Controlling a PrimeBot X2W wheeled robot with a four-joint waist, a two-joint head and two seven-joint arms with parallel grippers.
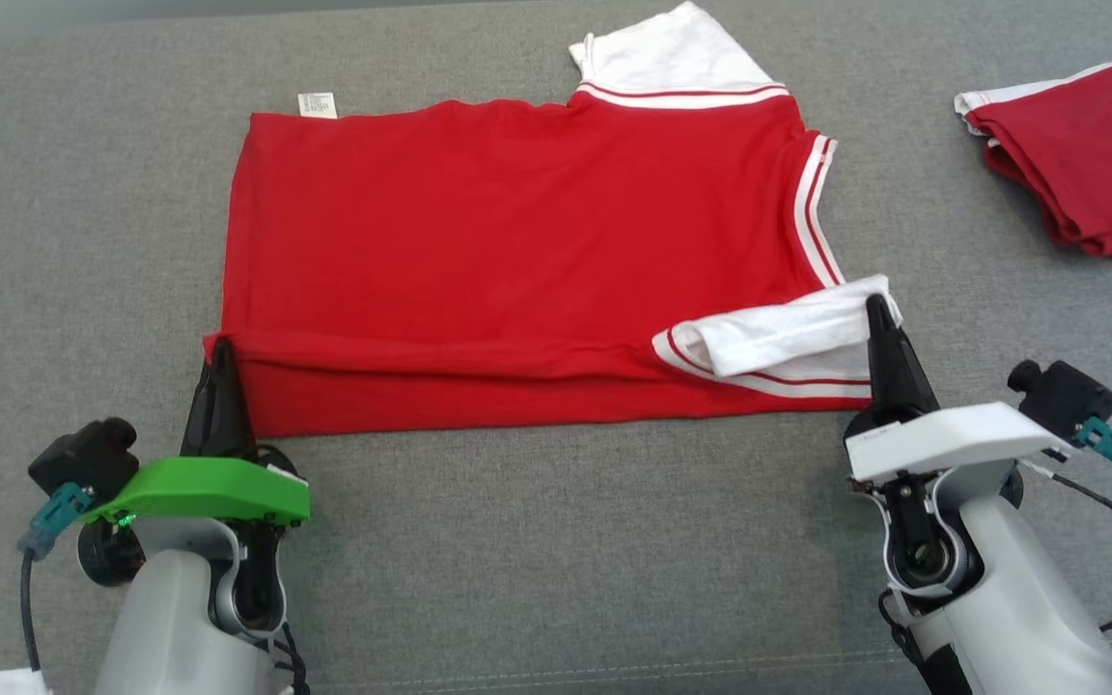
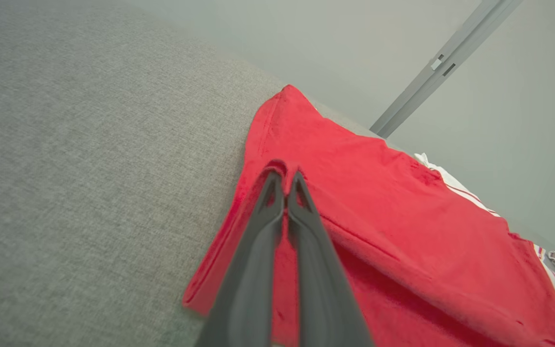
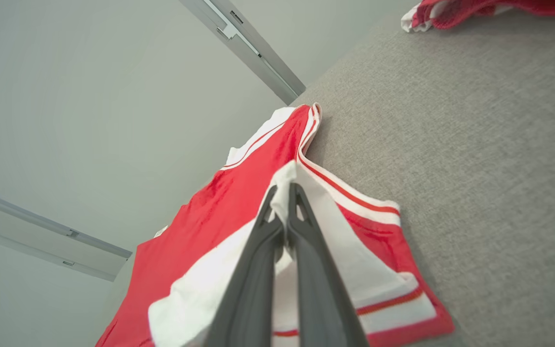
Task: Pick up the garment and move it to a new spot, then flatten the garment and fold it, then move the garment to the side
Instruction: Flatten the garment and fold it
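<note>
The garment (image 1: 517, 251) is a red shirt with white, red-striped sleeves, spread on the grey cloth surface (image 1: 556, 541). Its near edge is doubled over into a long fold. My left gripper (image 1: 223, 347) is shut on the fold's near-left corner; in the left wrist view red cloth (image 2: 403, 231) bunches around the closed fingertips (image 2: 284, 176). My right gripper (image 1: 876, 307) is shut on the white sleeve (image 1: 788, 333) at the near-right corner, and white fabric (image 3: 330, 231) sits between its tips (image 3: 284, 190).
A second folded red garment (image 1: 1087, 154) with white trim lies at the far right, also seen in the right wrist view (image 3: 475, 9). A small white care label (image 1: 317, 104) sticks out at the shirt's far-left edge. A pale wall with metal rails (image 3: 244, 43) stands behind the surface.
</note>
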